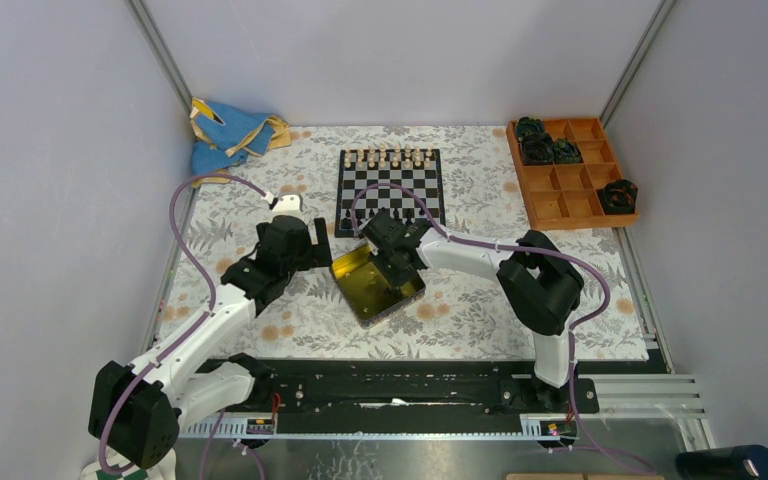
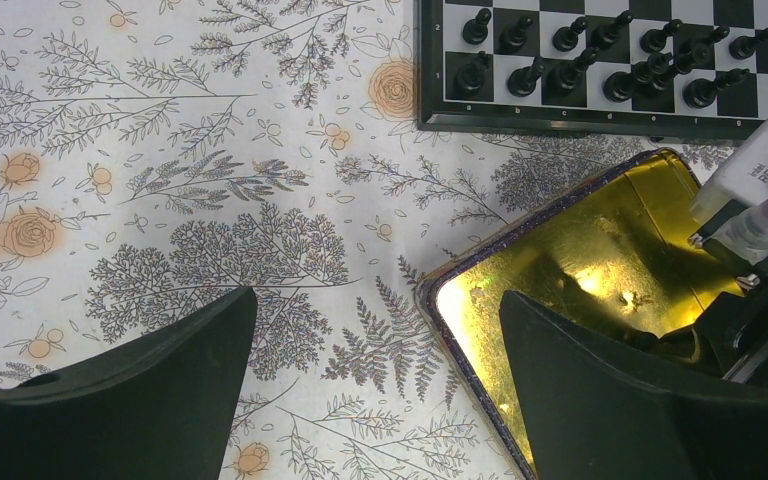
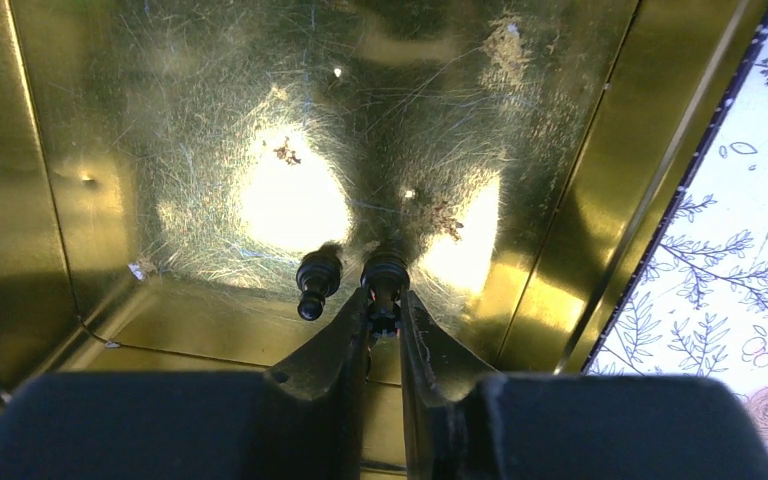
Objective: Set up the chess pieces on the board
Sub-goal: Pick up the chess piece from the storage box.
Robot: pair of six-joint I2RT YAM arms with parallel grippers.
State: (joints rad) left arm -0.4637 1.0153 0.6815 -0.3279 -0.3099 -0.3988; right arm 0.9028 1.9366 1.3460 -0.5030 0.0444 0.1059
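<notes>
The chessboard (image 1: 390,190) lies at the back middle, cream pieces (image 1: 390,156) on its far rows, several black pieces (image 2: 600,60) on its near rows. The yellow tin (image 1: 375,285) sits in front of it. My right gripper (image 3: 385,315) is down inside the tin, shut on a black chess piece (image 3: 385,285) with a crown-like top. A second black piece (image 3: 317,280) stands beside it on the tin floor. My left gripper (image 2: 380,360) is open and empty, held well above the table, just left of the tin.
An orange compartment tray (image 1: 572,170) with dark round lumps stands at the back right. A blue cloth (image 1: 228,135) lies at the back left. A flowered sheet (image 1: 290,320) covers the table. Walls close in on both sides.
</notes>
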